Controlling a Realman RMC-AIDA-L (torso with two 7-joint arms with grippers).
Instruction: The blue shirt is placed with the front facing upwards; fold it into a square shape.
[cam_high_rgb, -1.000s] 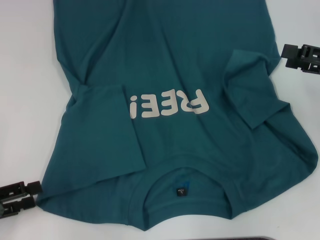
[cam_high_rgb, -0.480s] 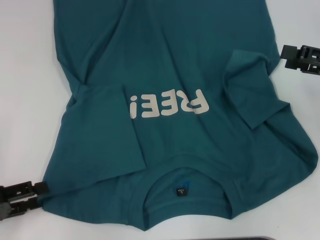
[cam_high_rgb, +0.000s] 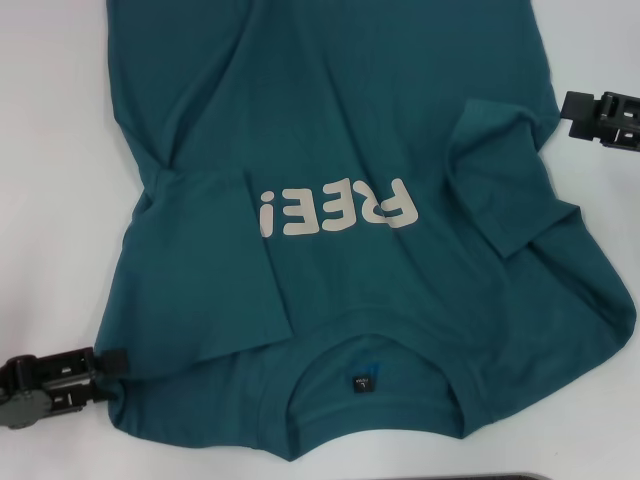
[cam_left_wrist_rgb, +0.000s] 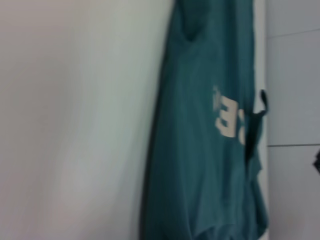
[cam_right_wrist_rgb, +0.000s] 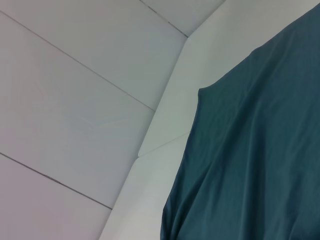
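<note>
Sleeves are already folded in on the blue shirt (cam_high_rgb: 340, 200), spread front-up on the white desk (cam_high_rgb: 50, 150). Your left tool (cam_high_rgb: 112, 362) touches the near-left shoulder edge — grip unclear; the right tool (cam_high_rgb: 570, 102) waits beside the far-right edge, equally unclear. Next, pinch both layers.

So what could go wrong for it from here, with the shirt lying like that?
The left end effector is at the shoulder edge of the blue shirt, near the collar. It might pinch only the top layer, so the fabric would slip when lifted. Both sleeves are already folded inward and the cloth is wrinkled, so a pull could drag the sleeves out of place. The right end effector sits just off the far side edge; uneven pulling may skew the fold.
</note>
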